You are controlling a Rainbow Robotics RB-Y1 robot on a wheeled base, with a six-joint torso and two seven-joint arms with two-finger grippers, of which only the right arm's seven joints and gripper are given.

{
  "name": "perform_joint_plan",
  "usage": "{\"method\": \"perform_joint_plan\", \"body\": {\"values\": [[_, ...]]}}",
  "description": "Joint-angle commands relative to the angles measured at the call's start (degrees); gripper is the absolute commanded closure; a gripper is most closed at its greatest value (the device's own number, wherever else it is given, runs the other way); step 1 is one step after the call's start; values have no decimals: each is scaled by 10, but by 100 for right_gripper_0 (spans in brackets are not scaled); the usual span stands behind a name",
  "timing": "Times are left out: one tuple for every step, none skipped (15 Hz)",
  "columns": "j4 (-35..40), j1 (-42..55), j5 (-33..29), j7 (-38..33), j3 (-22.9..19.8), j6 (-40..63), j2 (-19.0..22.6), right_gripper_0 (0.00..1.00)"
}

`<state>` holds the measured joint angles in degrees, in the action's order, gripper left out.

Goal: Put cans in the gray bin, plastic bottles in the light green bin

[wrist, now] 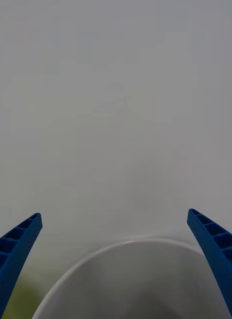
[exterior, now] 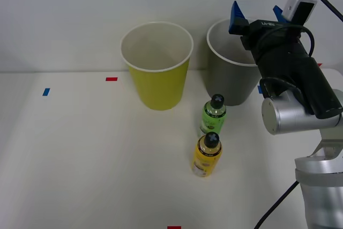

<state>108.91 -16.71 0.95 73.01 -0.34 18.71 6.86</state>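
Blue-fingered right claw [exterior: 257, 17] wide, empty, above gray bin [exterior: 228, 81]; bottles [exterior: 213, 115] standing.

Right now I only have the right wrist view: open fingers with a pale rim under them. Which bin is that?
Observer: The gray bin. The end effector hangs over its opening, open and holding nothing.
Operator: Where are the bottles?
Observer: Both stand upright on the table in front of the gray bin. The green-label bottle is nearer the bin, and the yellow-label bottle is closer to the robot.
Operator: And the other bin?
Observer: The light green bin stands beside the gray bin, on the robot's left of it.
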Motion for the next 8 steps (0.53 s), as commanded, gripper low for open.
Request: {"method": "perform_joint_plan", "body": {"values": [[1,0,0,-1,0,-3,0,0],[1,1,0,-1,-1,-3,1,0],[0,0,0,-1,0,-4,1,0],[1,0,0,-1,-1,-5,1,0],[1,1,0,-1,0,-7,1,0],[0,0,-2,-1,-1,-7,1,0],[0,0,-3,-1,-1,-7,1,0],[1,1,-2,-1,-1,-7,1,0]]}}
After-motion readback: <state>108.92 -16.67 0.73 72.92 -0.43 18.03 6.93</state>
